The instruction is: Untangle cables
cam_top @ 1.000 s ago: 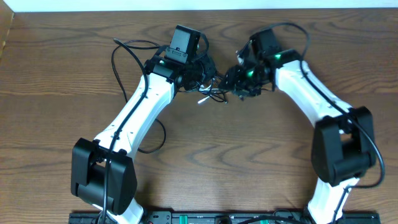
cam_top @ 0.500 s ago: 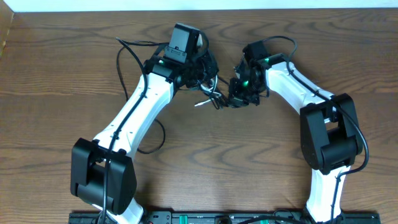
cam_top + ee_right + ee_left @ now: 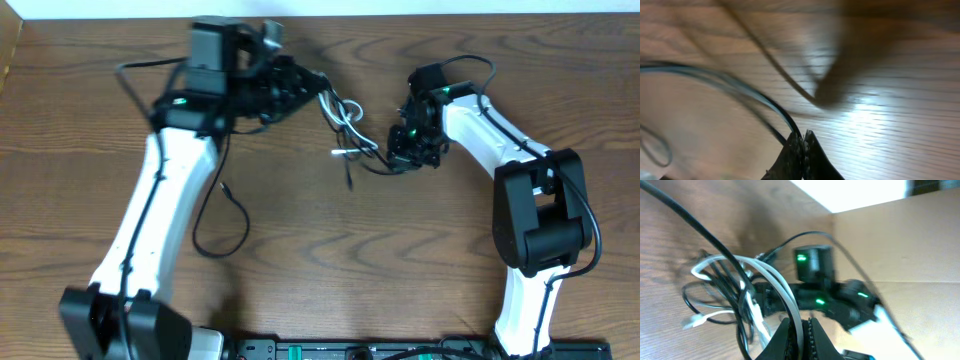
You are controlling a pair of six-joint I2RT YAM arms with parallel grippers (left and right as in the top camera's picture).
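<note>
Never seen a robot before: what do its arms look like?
Both the left arm and right arm are white tubes with bulky black joints. Black cords trail along them, green lights glow near the right wrist, and the fingers are dark.

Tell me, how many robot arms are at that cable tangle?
2. The left arm reaches in from the bottom-left of the overhead view, the right arm from the bottom-right; both meet the cables near the top centre. None seem hidden.
</note>
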